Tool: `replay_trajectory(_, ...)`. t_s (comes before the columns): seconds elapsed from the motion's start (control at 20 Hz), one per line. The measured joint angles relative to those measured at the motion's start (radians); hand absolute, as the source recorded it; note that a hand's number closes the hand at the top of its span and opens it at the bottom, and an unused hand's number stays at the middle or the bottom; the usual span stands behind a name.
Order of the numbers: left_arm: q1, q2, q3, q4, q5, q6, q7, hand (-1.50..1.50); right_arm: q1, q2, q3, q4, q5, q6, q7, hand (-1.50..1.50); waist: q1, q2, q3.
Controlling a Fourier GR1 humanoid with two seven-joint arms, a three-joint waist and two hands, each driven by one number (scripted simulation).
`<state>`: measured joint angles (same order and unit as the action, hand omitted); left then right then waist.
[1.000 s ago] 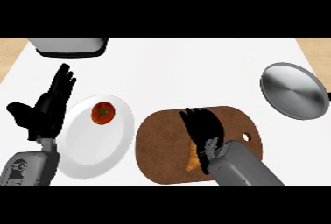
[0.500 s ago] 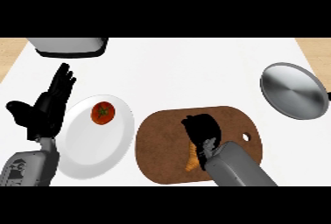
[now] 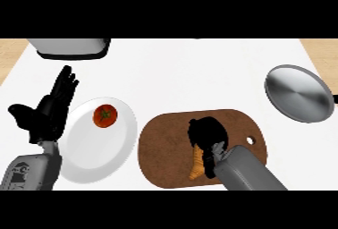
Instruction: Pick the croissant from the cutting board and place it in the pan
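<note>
Brown cutting board: lies on the white desk, just right of the plate, with a small hole near its right edge.
Croissant: golden-orange, on the cutting board's lower middle, mostly hidden under the right hand; only its lower end shows.
Right hand: black, over the croissant with fingers curled down round its upper part, clamped on it.
Pan: grey and round, at the desk's right side, well apart from the cutting board.
Left hand: at the left edge, fingers straight and up, thumb spread, holding nothing.
Plate: white, between the left hand and the cutting board, carrying a red tomato in its upper part.
Grey appliance: at the desk's top left edge.
</note>
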<state>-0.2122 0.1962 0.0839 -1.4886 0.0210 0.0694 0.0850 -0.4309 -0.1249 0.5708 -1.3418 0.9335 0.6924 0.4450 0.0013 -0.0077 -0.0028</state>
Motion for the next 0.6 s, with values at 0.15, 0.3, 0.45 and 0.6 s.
replay_trajectory(0.15, -0.014, -0.005, 0.002, -0.001, -0.005, 0.003, 0.013, 0.00, 0.012, 0.011, -0.004, 0.006, 0.037, -0.036, -0.018, 1.50, -0.002, -0.002, -0.002)
replay_trajectory(0.3, -0.004, -0.004, 0.009, -0.008, -0.006, 0.005, 0.011, 0.00, 0.118, -0.019, -0.001, -0.107, 0.040, -0.093, -0.033, 1.50, -0.007, -0.002, 0.000)
replay_trajectory(0.45, -0.004, 0.010, 0.026, -0.001, 0.003, -0.004, 0.012, 0.00, 0.248, -0.060, -0.005, -0.240, 0.032, -0.169, -0.053, 1.50, -0.018, -0.001, 0.002)
replay_trajectory(0.6, 0.006, 0.005, 0.022, -0.007, -0.004, 0.002, 0.010, 0.00, 0.333, -0.103, -0.024, -0.367, 0.047, -0.257, -0.066, 1.50, -0.022, 0.000, 0.003)
